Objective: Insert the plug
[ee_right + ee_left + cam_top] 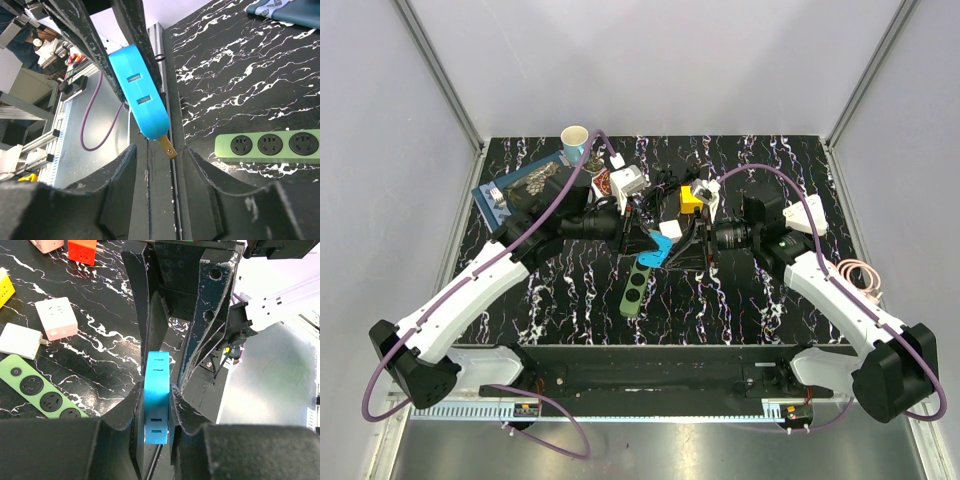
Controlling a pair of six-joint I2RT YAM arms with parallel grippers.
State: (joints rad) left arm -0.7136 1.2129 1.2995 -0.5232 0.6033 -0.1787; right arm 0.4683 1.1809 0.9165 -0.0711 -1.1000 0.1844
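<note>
Up by the far edge stands a cup [574, 137], its contents hidden. The blue plug [142, 95] — two slots, brass prong — hangs near the green strip's [635, 285] far end, clamped in the left claw [156, 405]. The right claw [159, 165], part-open, flanks its tip and grips nothing. The strip lies well inside the table [740, 310] edges.

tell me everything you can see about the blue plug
The blue plug is a flat, rounded block of smooth, bright blue plastic. One face has two small rectangular slots, and a brass prong sticks out of its lower end. The left gripper clamps it by its flat sides, tilted, above the table. Its pronged tip sits between the right gripper fingers, which stand apart. It is not in the green power strip.
</note>
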